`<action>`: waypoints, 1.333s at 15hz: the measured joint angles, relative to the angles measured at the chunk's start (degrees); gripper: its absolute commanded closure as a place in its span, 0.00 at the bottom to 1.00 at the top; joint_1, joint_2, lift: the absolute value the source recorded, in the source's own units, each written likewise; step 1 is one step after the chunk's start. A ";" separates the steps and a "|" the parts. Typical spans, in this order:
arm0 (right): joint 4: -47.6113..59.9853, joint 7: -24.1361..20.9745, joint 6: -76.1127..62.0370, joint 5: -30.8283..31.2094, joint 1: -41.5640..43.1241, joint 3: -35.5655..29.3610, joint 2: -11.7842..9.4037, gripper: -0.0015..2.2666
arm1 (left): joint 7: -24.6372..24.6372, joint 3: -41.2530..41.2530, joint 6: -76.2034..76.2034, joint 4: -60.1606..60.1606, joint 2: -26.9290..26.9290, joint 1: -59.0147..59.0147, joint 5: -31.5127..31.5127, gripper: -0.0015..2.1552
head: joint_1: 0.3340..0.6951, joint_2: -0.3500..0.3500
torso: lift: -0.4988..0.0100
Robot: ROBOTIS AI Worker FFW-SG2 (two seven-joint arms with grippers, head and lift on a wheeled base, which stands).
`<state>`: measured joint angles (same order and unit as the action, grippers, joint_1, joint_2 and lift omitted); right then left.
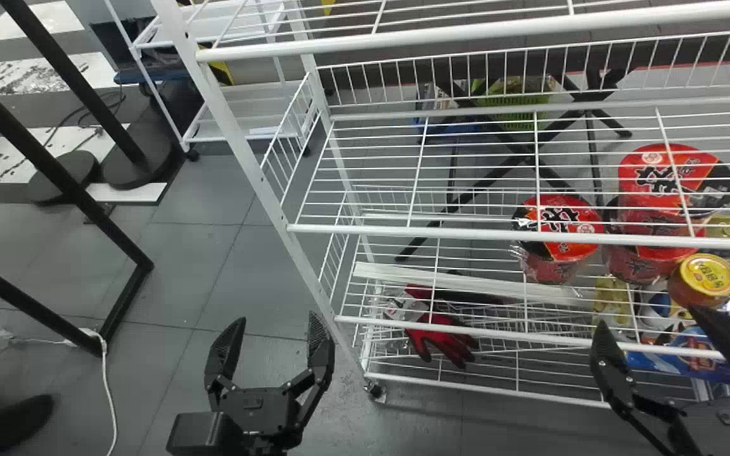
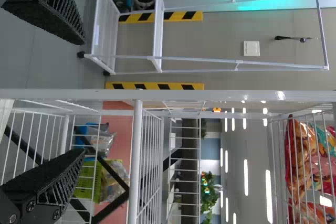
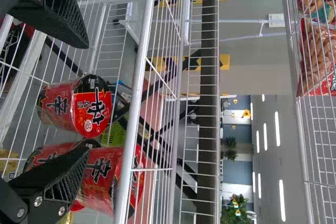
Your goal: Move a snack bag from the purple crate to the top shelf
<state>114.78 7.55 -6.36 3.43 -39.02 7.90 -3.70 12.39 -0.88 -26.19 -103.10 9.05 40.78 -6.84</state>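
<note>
With the jaws of the left gripper (image 1: 274, 332) and right gripper (image 1: 647, 316) being held apart, a snag on the wire rack (image 1: 435, 232) is being risked by any lift too close.

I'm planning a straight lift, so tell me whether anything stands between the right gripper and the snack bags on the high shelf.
Yes, in the right wrist view: a middle shelf's front rail, then the high shelf's rail, cross between the right gripper and the snack bags.
</note>
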 measured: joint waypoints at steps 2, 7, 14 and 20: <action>-0.06 0.00 -0.03 0.00 0.00 0.13 -0.06 0.05 | 0.00 0.01 0.09 0.00 0.00 0.00 -0.02 0.04 | 1.00 0.89 | 0.21; -0.32 0.03 -0.52 0.28 0.00 0.53 -0.16 0.05 | -0.09 0.05 0.02 0.16 0.00 -0.02 -0.04 0.04 | 1.00 0.90 | 0.17; -0.61 0.02 -0.71 0.26 0.09 0.64 -0.16 0.05 | -0.09 0.09 0.03 0.48 0.06 -0.13 -0.19 0.04 | 1.00 0.90 | 0.11; -0.96 0.35 -1.77 -0.03 0.11 0.60 -0.20 0.05 | -0.13 0.09 -0.04 0.84 0.05 -0.27 -0.37 0.04 | 1.00 0.91 | 0.10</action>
<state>113.81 7.91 -8.13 3.40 -38.91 8.50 -3.91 12.26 -0.79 -26.23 -102.26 9.10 40.51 -7.20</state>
